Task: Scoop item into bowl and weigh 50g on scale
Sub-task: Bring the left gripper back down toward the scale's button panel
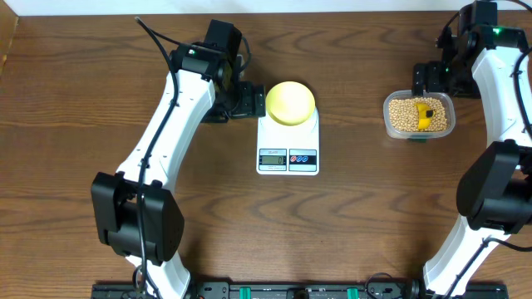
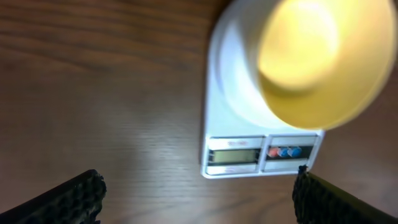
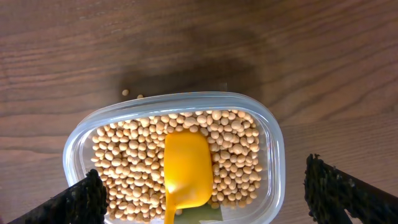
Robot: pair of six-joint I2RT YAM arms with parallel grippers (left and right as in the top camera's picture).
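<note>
Bowl on scale just beside wide-spread left hand; beans below wide-spread right hand.

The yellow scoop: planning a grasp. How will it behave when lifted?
The scoop looks like rigid plastic, probably stiff and light. Lying on loose beans, it may shift or sink when pinched. Beans would likely roll off if tilted.

You're working at a robot lab bench: the left arm and right arm rise from a black rail edging a wood-grain table, where a kitchen scale and a tub of beans sit.
</note>
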